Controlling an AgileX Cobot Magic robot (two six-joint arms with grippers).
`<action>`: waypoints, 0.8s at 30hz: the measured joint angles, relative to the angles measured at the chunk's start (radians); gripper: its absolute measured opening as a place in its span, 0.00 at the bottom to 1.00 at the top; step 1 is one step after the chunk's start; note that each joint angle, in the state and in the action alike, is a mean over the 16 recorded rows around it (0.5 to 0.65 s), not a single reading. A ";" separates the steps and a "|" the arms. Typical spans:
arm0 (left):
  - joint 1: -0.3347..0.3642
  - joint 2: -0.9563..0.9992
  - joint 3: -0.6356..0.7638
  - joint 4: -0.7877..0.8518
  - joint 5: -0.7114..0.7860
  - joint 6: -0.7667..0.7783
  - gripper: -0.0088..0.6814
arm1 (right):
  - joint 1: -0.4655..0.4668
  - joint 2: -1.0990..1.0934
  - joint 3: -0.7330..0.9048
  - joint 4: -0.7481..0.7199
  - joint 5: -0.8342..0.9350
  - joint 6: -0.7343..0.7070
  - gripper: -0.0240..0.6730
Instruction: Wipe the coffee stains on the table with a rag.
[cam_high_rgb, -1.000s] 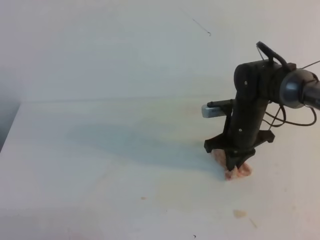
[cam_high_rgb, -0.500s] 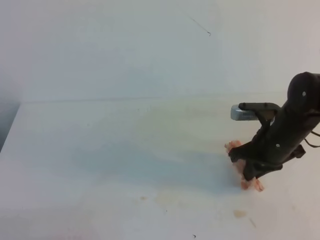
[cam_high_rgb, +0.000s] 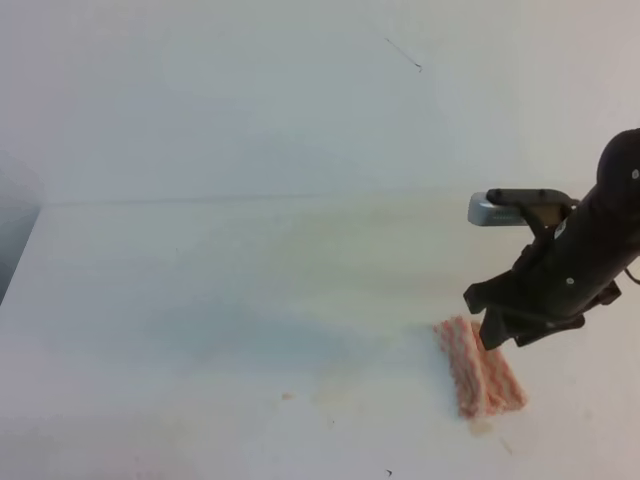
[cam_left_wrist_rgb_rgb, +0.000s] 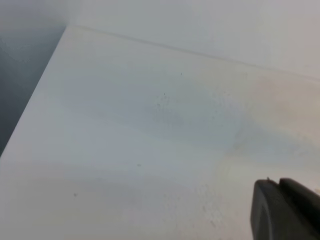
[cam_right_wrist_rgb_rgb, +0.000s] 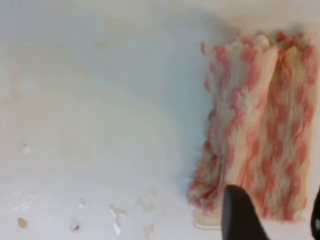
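Note:
The pink-and-white rag (cam_high_rgb: 479, 367) lies flat on the white table (cam_high_rgb: 200, 300), its two ridged folds showing. My right gripper (cam_high_rgb: 494, 338) hangs just above the rag's right side. In the right wrist view its dark fingers (cam_right_wrist_rgb_rgb: 239, 212) stand wide apart over the near end of the rag (cam_right_wrist_rgb_rgb: 257, 135), and the gripper (cam_right_wrist_rgb_rgb: 275, 194) is open. A small tan coffee stain (cam_high_rgb: 287, 396) sits left of the rag. A fainter tan patch (cam_high_rgb: 482, 426) peeks out at the rag's near edge. Only a dark part of my left gripper (cam_left_wrist_rgb_rgb: 286, 210) shows, low in the left wrist view.
The table's left edge (cam_high_rgb: 20, 250) drops off to a dark gap, and a white wall (cam_high_rgb: 250, 100) stands behind. Small drops and specks (cam_right_wrist_rgb_rgb: 116, 215) lie on the table near the rag. A faint wet smear (cam_high_rgb: 340, 390) spreads between the rag and the small stain.
My right gripper has moved right with the bunched rag, then opened and lifted a little. The rag now lies spread flat, let go.

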 joint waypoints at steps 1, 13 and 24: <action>0.000 0.000 0.000 0.000 0.000 0.000 0.01 | 0.000 -0.016 0.000 0.000 0.004 -0.004 0.45; 0.000 0.000 0.000 0.000 0.000 0.000 0.01 | 0.001 -0.349 0.000 -0.007 0.068 -0.036 0.16; 0.000 0.000 0.000 0.000 0.000 0.000 0.01 | 0.001 -0.597 0.000 -0.017 0.100 -0.021 0.03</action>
